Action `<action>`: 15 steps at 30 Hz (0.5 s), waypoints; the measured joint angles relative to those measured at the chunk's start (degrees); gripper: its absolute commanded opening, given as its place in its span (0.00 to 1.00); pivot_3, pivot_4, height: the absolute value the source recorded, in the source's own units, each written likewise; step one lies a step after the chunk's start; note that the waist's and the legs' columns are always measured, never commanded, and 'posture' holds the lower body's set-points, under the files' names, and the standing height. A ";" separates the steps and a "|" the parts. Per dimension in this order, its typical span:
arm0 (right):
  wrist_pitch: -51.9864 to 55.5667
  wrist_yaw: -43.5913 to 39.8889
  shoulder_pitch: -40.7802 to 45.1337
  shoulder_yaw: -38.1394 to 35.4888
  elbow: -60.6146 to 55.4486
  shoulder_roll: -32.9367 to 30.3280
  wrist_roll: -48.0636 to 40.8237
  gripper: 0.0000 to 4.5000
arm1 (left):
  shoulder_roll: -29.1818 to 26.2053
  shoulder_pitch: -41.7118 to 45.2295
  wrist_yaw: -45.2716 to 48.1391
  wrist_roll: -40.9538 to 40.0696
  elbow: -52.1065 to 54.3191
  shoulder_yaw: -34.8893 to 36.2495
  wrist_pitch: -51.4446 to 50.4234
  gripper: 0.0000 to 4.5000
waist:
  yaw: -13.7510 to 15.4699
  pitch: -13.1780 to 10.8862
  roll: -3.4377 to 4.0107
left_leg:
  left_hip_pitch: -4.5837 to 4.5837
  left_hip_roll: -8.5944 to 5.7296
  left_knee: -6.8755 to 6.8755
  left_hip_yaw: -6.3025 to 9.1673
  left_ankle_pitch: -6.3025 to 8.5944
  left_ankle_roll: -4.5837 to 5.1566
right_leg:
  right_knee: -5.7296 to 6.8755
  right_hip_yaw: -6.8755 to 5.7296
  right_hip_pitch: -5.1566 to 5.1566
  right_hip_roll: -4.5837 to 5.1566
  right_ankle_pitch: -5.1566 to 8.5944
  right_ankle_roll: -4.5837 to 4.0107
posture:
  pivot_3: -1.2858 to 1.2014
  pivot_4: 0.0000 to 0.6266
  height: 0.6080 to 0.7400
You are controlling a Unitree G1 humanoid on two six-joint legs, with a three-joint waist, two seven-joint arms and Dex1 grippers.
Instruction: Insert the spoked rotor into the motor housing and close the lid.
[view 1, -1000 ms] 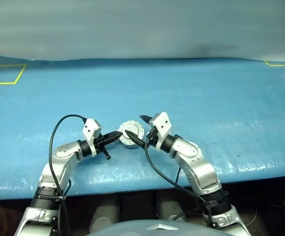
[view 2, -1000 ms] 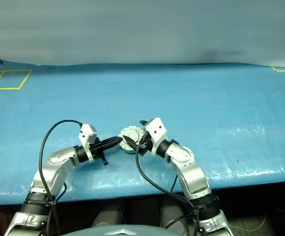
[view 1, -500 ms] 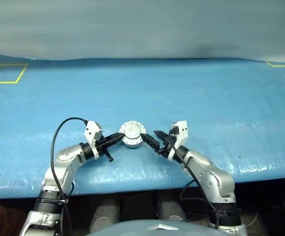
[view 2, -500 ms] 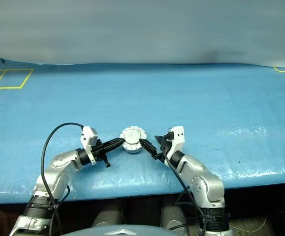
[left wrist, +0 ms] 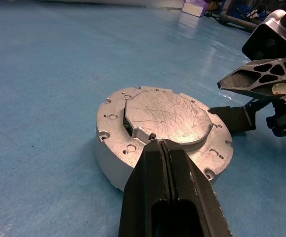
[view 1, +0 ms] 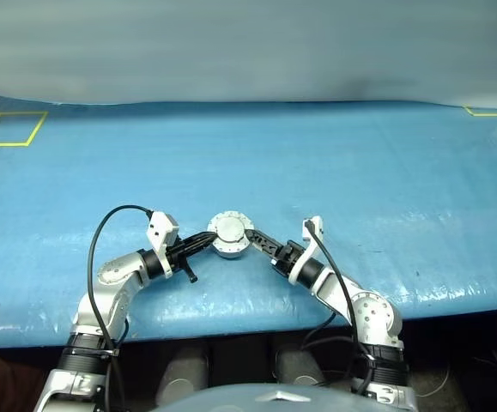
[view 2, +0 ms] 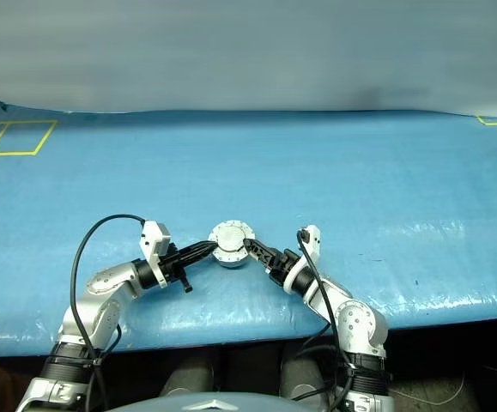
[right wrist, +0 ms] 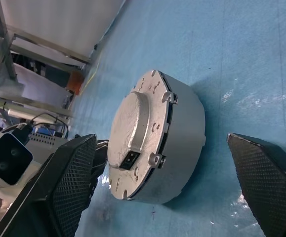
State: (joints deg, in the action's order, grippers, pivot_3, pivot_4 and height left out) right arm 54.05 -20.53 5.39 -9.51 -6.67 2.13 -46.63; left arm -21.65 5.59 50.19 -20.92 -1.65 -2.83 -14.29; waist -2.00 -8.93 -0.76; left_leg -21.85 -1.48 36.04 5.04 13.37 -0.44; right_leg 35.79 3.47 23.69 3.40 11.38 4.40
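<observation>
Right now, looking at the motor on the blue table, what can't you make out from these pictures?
- Spoked rotor and copper windings: hidden beneath the motor housing's closed lid.
- Housing's base contact with the table: covered by its own wall in the left wrist view.
- Left gripper: whether it touches the lid is unclear.

A blue sheet [view 1: 334, 163] is covering the bench, lying slightly wrinkled and catching the light toward its right side. Yellow tape lines [view 1: 9, 129] are forming a square outline at the far left corner of the sheet, and another piece of yellow tape [view 1: 480, 111] is showing at the far right edge. A pale grey wall [view 1: 248, 47] is standing behind the bench.
</observation>
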 measured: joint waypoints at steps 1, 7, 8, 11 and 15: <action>-0.02 0.12 0.27 0.08 0.44 0.15 0.00 0.99 | 0.00 -0.01 -0.04 0.05 -0.02 -0.01 0.07 0.00 | 0.00 0.00 0.00 | 0.00 0.00 0.00 0.00 0.00 0.00 | 0.00 -0.01 -0.01 0.00 0.00 0.00 | 0.52 0.24 1.00; 0.09 0.40 0.60 0.20 1.55 0.64 -1.35 0.99 | 0.01 -0.05 -0.14 0.34 -0.08 -0.04 0.73 0.00 | -0.08 0.00 0.00 | 0.00 0.00 0.00 0.00 0.00 0.00 | 0.00 -0.01 0.00 -0.01 0.00 0.00 | 0.52 0.24 1.00; 0.09 0.47 0.61 0.18 1.63 0.67 -1.67 0.99 | 0.02 -0.08 -0.15 0.48 -0.08 -0.04 0.85 0.00 | -0.09 0.00 0.00 | 0.00 0.00 0.00 0.01 0.00 0.00 | 0.00 -0.01 0.00 -0.01 0.00 0.00 | 0.52 0.24 1.00; 0.23 0.69 0.61 0.20 1.78 0.74 -2.61 0.99 | 0.08 -0.21 -0.21 0.52 -0.08 -0.04 1.10 0.00 | -0.09 0.00 0.01 | 0.00 0.00 0.00 0.01 0.00 0.00 | 0.00 -0.01 0.00 -0.01 0.00 0.00 | 0.52 0.24 1.00; 0.25 1.17 0.67 0.73 1.98 0.82 -3.48 0.99 | 0.19 -0.25 -0.23 0.54 -0.08 -0.04 1.19 0.00 | -0.08 -0.01 0.02 | 0.00 0.00 0.00 0.01 0.00 0.00 | 0.00 -0.01 0.00 -0.01 0.00 0.00 | 0.52 0.24 1.00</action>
State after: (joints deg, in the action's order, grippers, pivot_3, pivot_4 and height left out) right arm 54.29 -19.35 6.06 -8.78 -4.68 2.95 -50.11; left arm -21.46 5.34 49.96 -20.38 -1.73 -2.87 -13.10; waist -2.08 -8.95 -0.73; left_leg -21.85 -1.48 36.04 5.05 13.37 -0.44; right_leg 35.80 3.45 23.69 3.39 11.38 4.39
